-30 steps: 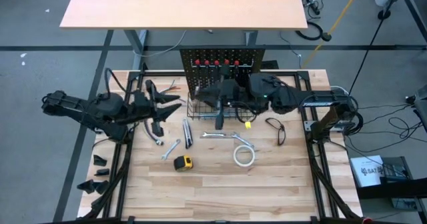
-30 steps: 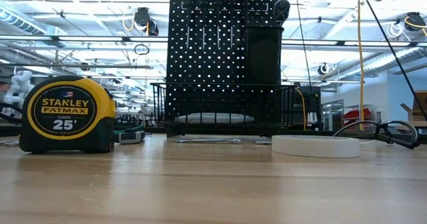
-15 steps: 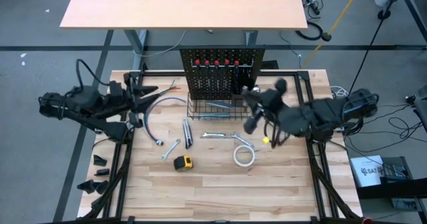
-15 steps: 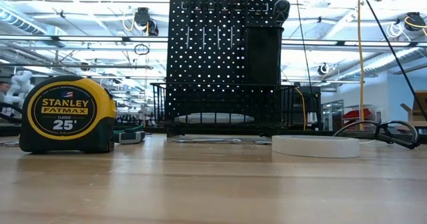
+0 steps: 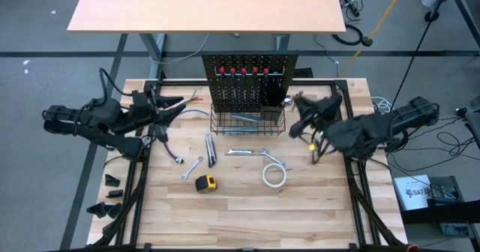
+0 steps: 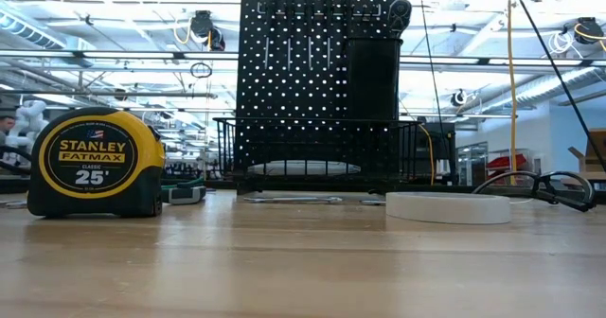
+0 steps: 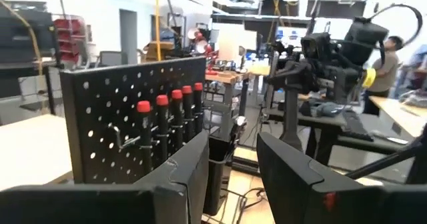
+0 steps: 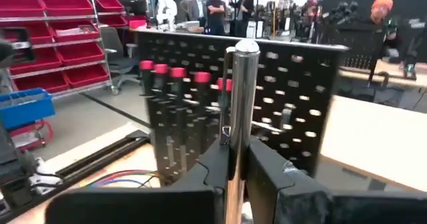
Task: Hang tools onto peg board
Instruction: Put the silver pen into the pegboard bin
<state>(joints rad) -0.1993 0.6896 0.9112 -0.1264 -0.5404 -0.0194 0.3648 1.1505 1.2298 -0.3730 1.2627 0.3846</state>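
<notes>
The black peg board [image 5: 244, 79] stands at the table's far edge, with red-handled screwdrivers [image 5: 244, 70] hung along its top, a wire basket [image 5: 247, 121] at its base and a cup holder [image 5: 271, 94]. To the right of the basket, above the table, my right gripper [image 5: 298, 113] is shut on a shiny silver tool [image 8: 241, 97]. Left of the board, my left gripper [image 5: 176, 106] is open and empty [image 7: 230, 164]. A tape measure [image 5: 206, 182], tape roll [image 5: 274, 175], wrenches [image 5: 193, 166] and a utility knife [image 5: 211, 148] lie flat on the table. My right gripper pinches the silver tool's round shaft [image 8: 235, 141] between its two fingers. The fingers point level at the peg board's front. The shaft's rounded end [image 8: 247, 47] shows past the fingers, and the tool is lifted clear of the table.
Two more wrenches [image 5: 240, 152] [image 5: 274, 160] lie in front of the basket. Glasses [image 6: 554, 190] lie at the right, under my right arm. A bundle of blue and red wires loops on the table near my left arm. Bare wood lies along the near edge [image 5: 247, 222]. People stand in the room beyond.
My right gripper has swung from over the basket toward the table's right edge with the silver tool and has turned at the wrist. It now faces the peg board. My left gripper has drawn back a little toward the table's far left corner.
</notes>
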